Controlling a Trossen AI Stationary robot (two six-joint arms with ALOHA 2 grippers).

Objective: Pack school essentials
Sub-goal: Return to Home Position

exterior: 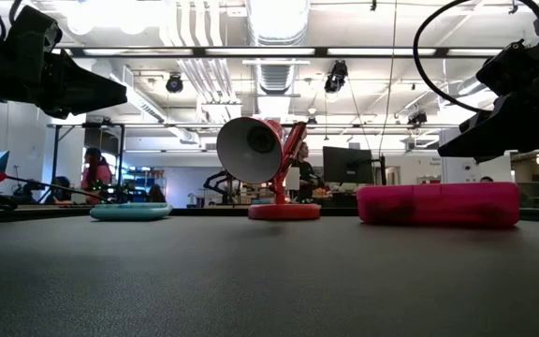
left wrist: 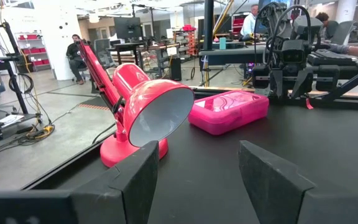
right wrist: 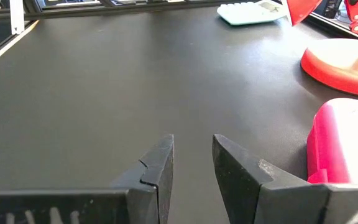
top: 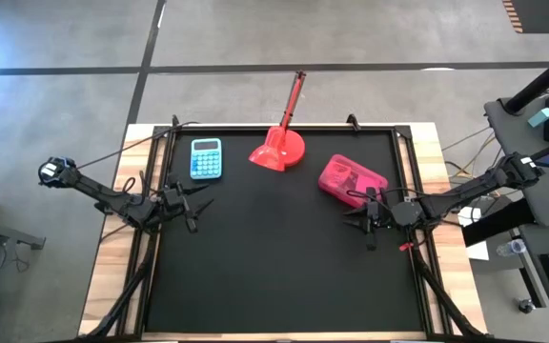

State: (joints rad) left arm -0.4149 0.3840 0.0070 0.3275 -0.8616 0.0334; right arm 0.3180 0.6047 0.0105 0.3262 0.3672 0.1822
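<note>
No pencils, scissors, crayon box or small pieces show in any view. A pink plastic case [top: 351, 178] lies shut on the black table, toward its far right; it also shows as the pink case [left wrist: 229, 111] in the left wrist view. My left gripper [top: 202, 207] hovers open at the table's left side, pointing right. My right gripper [top: 356, 221] hovers just near of the pink case [right wrist: 344, 143], pointing left, with its fingers a little apart. Neither one holds anything.
A red desk lamp [top: 279, 151] stands on its round base at the far middle, shade facing the left gripper [left wrist: 197, 149]. A light-blue calculator [top: 206, 158] lies flat at the far left. The black mat between the arms is bare. People sit in the room beyond.
</note>
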